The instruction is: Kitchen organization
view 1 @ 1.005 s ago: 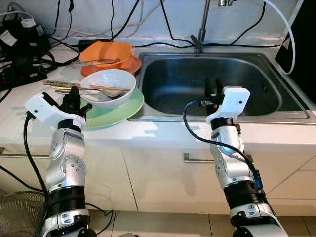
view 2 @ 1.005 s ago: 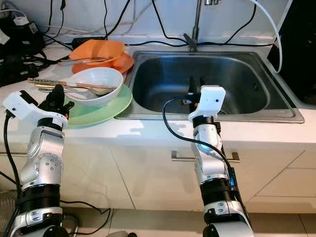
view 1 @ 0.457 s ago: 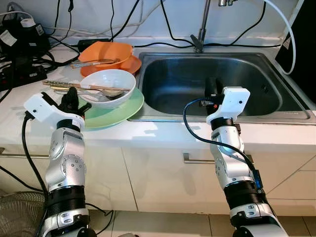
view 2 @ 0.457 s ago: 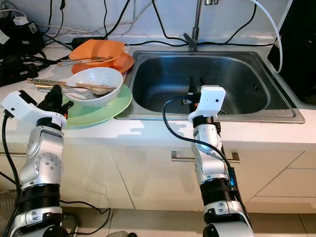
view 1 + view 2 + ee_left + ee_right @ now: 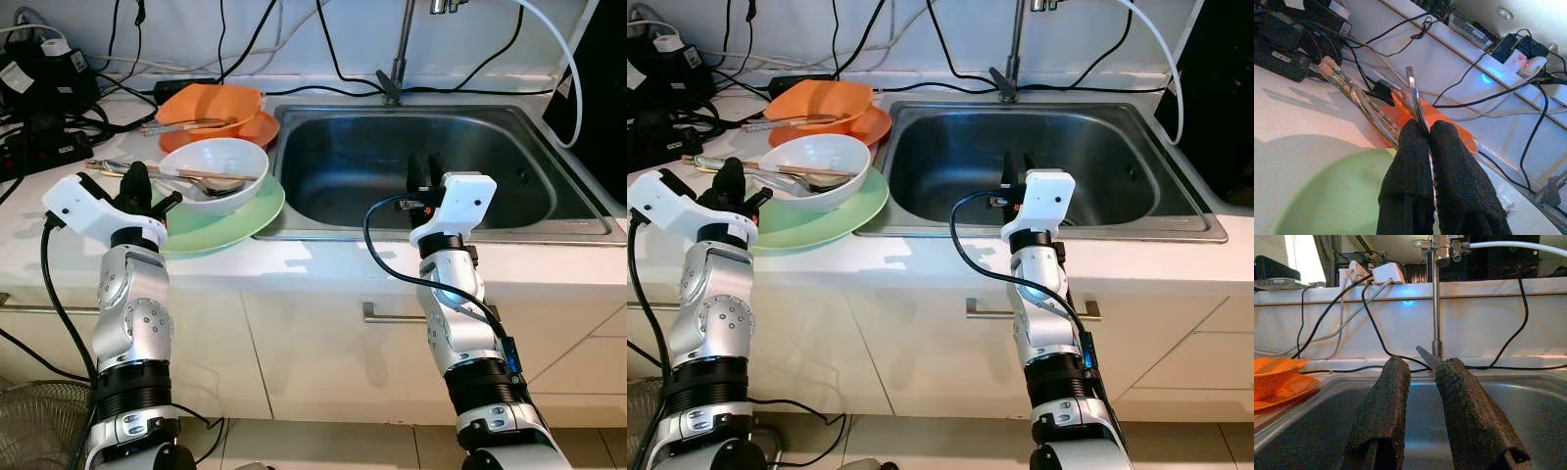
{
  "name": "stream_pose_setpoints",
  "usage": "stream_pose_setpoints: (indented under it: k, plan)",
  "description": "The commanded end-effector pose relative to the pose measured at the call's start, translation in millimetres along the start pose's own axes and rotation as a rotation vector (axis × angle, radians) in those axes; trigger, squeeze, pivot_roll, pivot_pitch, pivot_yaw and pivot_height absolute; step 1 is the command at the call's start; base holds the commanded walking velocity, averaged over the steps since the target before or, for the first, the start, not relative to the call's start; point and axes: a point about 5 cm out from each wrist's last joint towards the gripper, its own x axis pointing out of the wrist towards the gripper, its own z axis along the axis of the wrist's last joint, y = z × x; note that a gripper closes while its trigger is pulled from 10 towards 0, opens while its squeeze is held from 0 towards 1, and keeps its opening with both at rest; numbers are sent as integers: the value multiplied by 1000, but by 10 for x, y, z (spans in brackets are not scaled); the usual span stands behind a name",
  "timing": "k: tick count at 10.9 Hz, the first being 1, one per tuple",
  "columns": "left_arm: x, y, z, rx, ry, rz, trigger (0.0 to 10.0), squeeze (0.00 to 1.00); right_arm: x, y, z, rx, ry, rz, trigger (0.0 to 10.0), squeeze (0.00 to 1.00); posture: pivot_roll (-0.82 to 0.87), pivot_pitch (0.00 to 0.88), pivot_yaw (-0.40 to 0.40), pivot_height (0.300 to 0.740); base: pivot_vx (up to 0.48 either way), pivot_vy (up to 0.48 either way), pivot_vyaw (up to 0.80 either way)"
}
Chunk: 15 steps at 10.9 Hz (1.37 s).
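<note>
A white bowl (image 5: 217, 160) sits on a green plate (image 5: 250, 213) left of the sink (image 5: 431, 162). Wooden chopsticks (image 5: 220, 175) and a metal spoon (image 5: 208, 186) lie across the bowl. My left gripper (image 5: 135, 183) is at the plate's left rim; in the left wrist view it (image 5: 1423, 128) is shut on a thin metal utensil handle (image 5: 1411, 85). My right gripper (image 5: 423, 172) hovers over the sink's front edge, and in the right wrist view its fingers (image 5: 1383, 401) stand slightly open with nothing between them.
An orange bowl on an orange plate (image 5: 212, 104), with utensils in it, stands behind the white bowl. Black cables and power adapters (image 5: 44, 93) crowd the back left of the counter. The tap (image 5: 397, 73) rises behind the sink.
My left gripper has shifted a little back and to the left, toward the ends of the utensil handles. The right arm has stayed still.
</note>
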Motion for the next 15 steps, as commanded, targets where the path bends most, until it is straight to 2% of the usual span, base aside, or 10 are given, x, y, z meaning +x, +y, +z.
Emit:
stream_pose_setpoints:
  k: [1,3,5,6,8,10,12,13,14,15]
  plan:
    - [6,-19,-39,36,25,-7,0,0,40,23,37,0,-11,10,10000,0,107,0,51,740,0,0,0]
    - [-2,-131,-33,69,22,-71,0,0,46,36,35,3,-10,13,10000,0,109,0,51,740,0,0,0]
    - [-1,-225,-1,60,16,-119,0,0,46,35,34,3,-10,13,10000,0,109,0,51,740,0,0,0]
    - [-5,-387,56,39,13,-217,0,0,51,33,34,2,-9,12,10000,0,111,0,48,740,0,0,0]
    - [-11,-510,126,27,17,-302,0,0,56,37,33,2,-7,15,10000,0,113,0,48,740,0,0,0]
    - [-27,-590,199,97,55,-401,10000,0,55,58,21,3,1,21,10000,0,114,0,51,740,0,0,0]
    - [-34,-583,231,148,80,-432,10000,0,49,71,7,4,9,26,10000,0,116,0,50,740,0,0,0]
    - [-53,-606,316,221,108,-504,10000,0,53,79,1,6,14,30,10000,0,119,0,51,740,0,0,0]
    - [-52,-611,388,251,110,-534,10000,0,54,82,-4,6,17,32,10000,0,120,0,52,740,0,0,0]
    - [-49,-627,437,251,104,-551,10000,0,54,85,-8,6,19,33,10000,0,121,0,53,740,0,0,0]
